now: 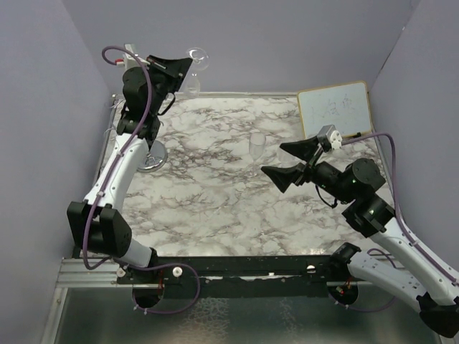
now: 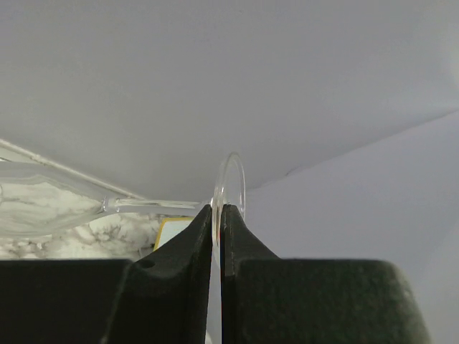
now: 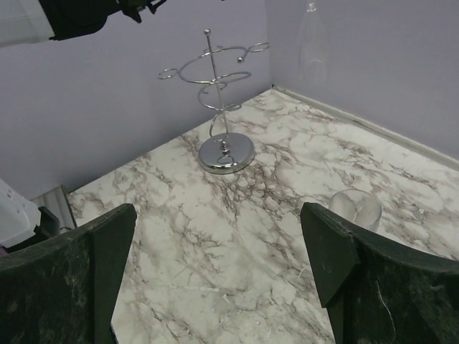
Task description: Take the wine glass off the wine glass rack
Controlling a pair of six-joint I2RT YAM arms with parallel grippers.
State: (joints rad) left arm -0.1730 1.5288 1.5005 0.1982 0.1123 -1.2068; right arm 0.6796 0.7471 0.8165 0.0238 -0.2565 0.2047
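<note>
Your left hand (image 2: 216, 209) is shut on the wine glass (image 2: 107, 203). Its two fingers are pinched on the edge of the round foot, with almost no gap between them. The glass is held high in the air, and the stem runs down from the foot to the bowl. In the right wrist view it hangs off to the side of the wine glass rack (image 3: 226, 152), apart from the curled wire arms and touching none of them.

There is little room up there: the glass sits close to the back wall (image 1: 251, 43), and your left arm is near the left wall. The rack stands upright on its round base near the back left corner of the bench (image 3: 237, 236).

Your right hand (image 1: 287, 163) is spread wide open and holds nothing, hovering over the right side of the bench. A clear stemmed glass stands just beside its right finger. A whiteboard (image 1: 335, 109) leans at the back right edge. Apart from the stemmed glass, bare marble lies between the rack and your right hand.
</note>
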